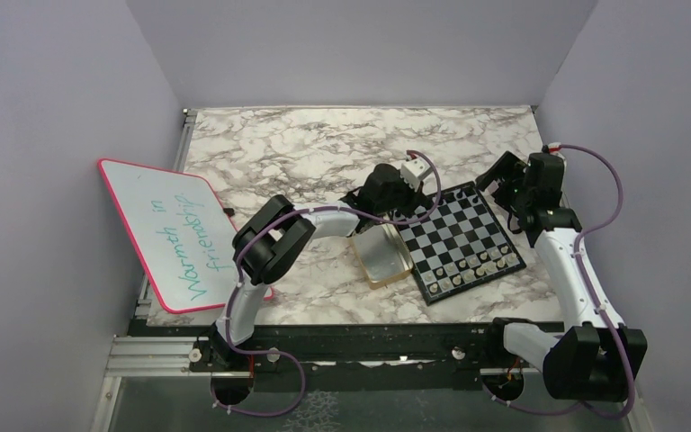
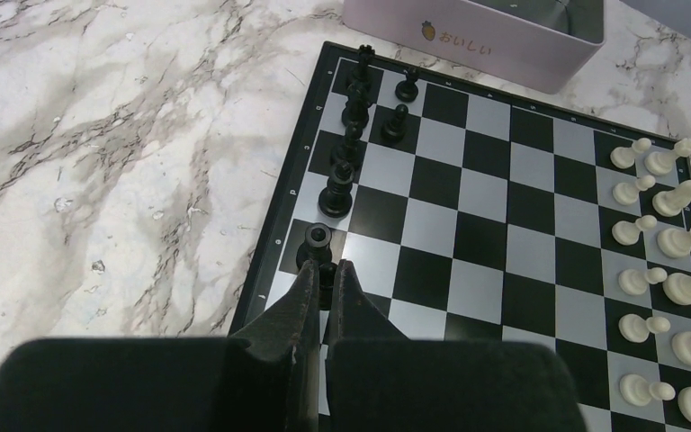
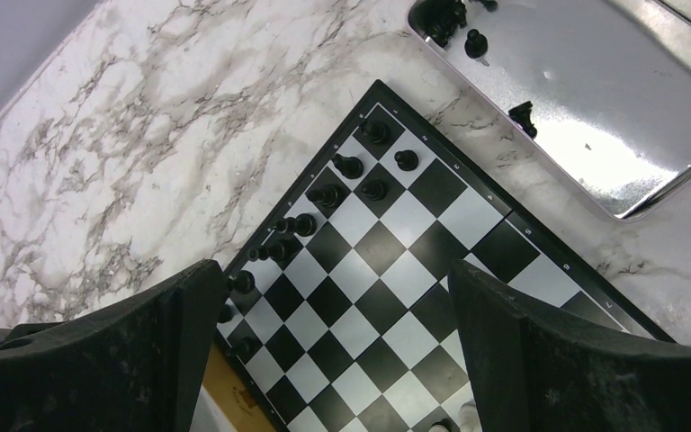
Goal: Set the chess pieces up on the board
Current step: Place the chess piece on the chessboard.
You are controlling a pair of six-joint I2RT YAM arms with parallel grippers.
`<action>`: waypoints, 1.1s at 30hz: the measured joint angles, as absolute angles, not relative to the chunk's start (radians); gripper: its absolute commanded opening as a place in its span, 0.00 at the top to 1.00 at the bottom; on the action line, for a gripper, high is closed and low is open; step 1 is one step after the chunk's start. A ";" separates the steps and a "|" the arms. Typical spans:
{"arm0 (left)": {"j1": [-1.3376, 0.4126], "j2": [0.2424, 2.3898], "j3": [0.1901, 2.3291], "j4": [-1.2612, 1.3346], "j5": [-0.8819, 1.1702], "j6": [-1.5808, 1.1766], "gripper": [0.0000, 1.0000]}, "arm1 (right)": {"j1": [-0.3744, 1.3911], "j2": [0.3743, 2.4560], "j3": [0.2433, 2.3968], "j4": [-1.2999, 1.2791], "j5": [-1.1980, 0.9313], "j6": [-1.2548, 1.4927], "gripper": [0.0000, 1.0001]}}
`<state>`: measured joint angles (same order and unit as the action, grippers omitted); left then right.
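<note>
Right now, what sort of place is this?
Probably a robotics test booth: plain lilac walls box in a marble-patterned table, a left arm and a right arm are bolted to a metal frame, and a small chessboard lies on the table.

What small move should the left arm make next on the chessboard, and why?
Probably open the left gripper a little, then lift clear. Its jaws are shut low over the edge row of the chessboard, beside the last black piece in the line, and something dark seems pinched between them, likely a chessman to release.
</note>
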<state>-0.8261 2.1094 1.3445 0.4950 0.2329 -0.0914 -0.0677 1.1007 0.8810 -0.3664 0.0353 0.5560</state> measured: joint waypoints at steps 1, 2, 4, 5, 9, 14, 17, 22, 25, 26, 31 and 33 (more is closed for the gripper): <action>-0.826 2.110 1.343 0.499 0.231 -0.093 1.00 | -0.068 1.100 0.881 -0.366 0.035 0.555 0.00; -0.826 2.110 1.342 0.503 0.229 -0.094 1.00 | -0.068 1.099 0.881 -0.366 0.035 0.554 0.00; -0.826 2.110 1.339 0.516 0.224 -0.096 1.00 | -0.068 1.098 0.881 -0.366 0.035 0.550 0.00; -0.826 2.110 1.337 0.521 0.221 -0.096 1.00 | -0.067 1.098 0.881 -0.366 0.035 0.549 0.00; -0.826 2.111 1.330 0.532 0.216 -0.096 1.00 | -0.068 1.087 0.874 -0.364 0.035 0.548 0.00; -0.826 2.114 1.327 0.537 0.208 -0.091 1.00 | -0.068 1.081 0.874 -0.363 0.034 0.548 0.00; -0.826 2.114 1.325 0.537 0.201 -0.088 1.00 | -0.068 1.077 0.874 -0.362 0.031 0.548 0.00; -0.826 2.116 1.320 0.539 0.192 -0.088 1.00 | -0.068 1.072 0.873 -0.361 0.030 0.544 0.00; -0.826 2.127 1.320 0.543 0.191 -0.088 1.00 | -0.068 1.069 0.868 -0.361 0.030 0.541 0.00; -0.826 2.133 1.320 0.544 0.191 -0.088 1.00 | -0.068 1.068 0.867 -0.361 0.030 0.541 0.00; -0.826 2.156 1.320 0.544 0.191 -0.089 1.00 | -0.068 1.068 0.866 -0.361 0.028 0.541 0.00; -0.826 2.164 1.320 0.544 0.189 -0.089 1.00 | -0.068 1.068 0.866 -0.361 0.028 0.540 0.00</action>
